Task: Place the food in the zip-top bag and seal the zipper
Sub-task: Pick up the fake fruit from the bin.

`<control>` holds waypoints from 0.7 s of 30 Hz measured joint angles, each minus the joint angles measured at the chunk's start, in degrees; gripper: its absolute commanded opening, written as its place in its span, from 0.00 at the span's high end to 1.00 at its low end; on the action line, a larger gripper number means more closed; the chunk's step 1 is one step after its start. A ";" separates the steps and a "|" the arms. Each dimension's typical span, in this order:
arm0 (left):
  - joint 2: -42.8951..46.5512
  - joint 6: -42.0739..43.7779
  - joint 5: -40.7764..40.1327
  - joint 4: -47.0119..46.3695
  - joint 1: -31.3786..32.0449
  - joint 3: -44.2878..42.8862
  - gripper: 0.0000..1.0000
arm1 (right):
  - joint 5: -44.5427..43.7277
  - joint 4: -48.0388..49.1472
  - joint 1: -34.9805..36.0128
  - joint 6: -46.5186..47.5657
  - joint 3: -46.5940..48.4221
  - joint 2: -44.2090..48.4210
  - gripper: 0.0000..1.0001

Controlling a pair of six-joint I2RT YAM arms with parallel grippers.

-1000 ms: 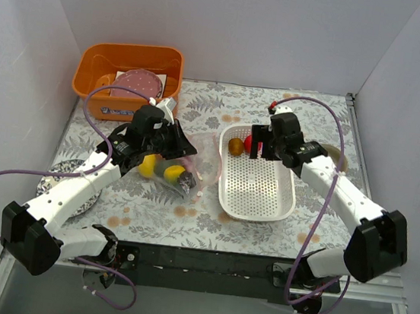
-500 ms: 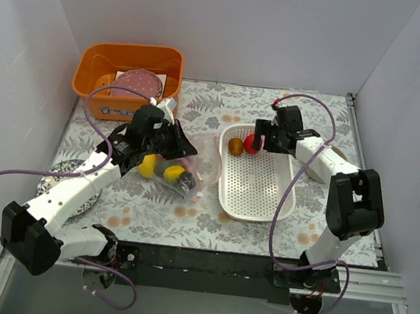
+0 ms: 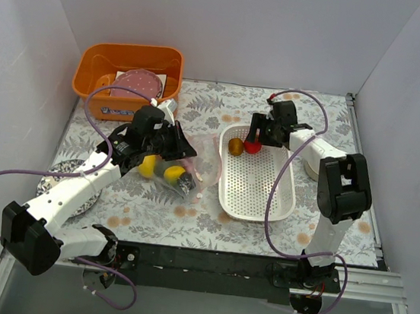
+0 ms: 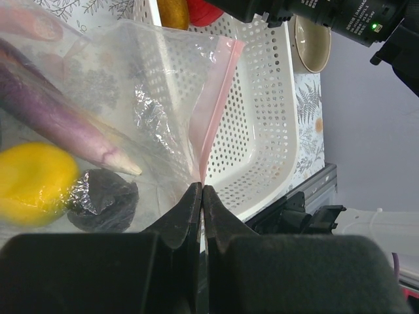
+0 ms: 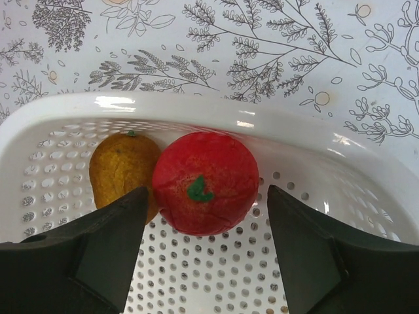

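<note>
A floral-print cloth (image 3: 187, 215) covers the table, with plain grey walls around it.

My left gripper (image 4: 201, 190) has its jaws pressed together on the zipper (image 4: 217, 98), pinching the pink strip at the near end of the mouth. The zip-top bag (image 4: 150, 78) fans out ahead of the fingertips. Inside it, left of the pinch, lie a purple eggplant (image 4: 59, 124), a yellow piece (image 4: 33, 183) and a dark lump (image 4: 105, 199). I can't quite make out what the dark one is through the crinkled film.

My right gripper (image 5: 208, 191) is spread wide. The red apple (image 5: 206, 183) sits between the fingers with a gap on each side. An orange fruit (image 5: 121, 173) touches the apple just ahead of the left-hand finger, and both rest by the end wall of the white basket (image 5: 196, 108).

The apple looks soft, creased and light, but it could still squirt out of an off-centre pinch. I would close across its widest girth, stem mark centred. The orange fruit crowds one finger, which has to slip between the two.

The bag is thin and limp. I judge the mouth will collapse unless it is held by the stiffer pink strip.
</note>
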State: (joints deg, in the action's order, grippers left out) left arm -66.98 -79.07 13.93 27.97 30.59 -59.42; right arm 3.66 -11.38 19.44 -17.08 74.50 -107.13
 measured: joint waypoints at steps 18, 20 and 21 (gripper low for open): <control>0.00 0.20 0.02 0.31 0.00 0.00 1.00 | 2.38 4.70 -0.74 -1.05 -12.02 8.72 0.66; 0.00 0.17 0.04 0.28 0.00 0.00 1.00 | 2.95 4.96 -0.74 -1.22 -15.61 12.33 0.69; 0.00 0.15 0.07 0.26 0.00 0.00 1.00 | 3.37 4.85 -0.74 -1.40 -17.40 14.45 0.71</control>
State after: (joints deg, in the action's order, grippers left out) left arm -66.98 -78.91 14.00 28.23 30.59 -59.42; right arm 7.03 -6.52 18.70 -18.48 57.10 -92.68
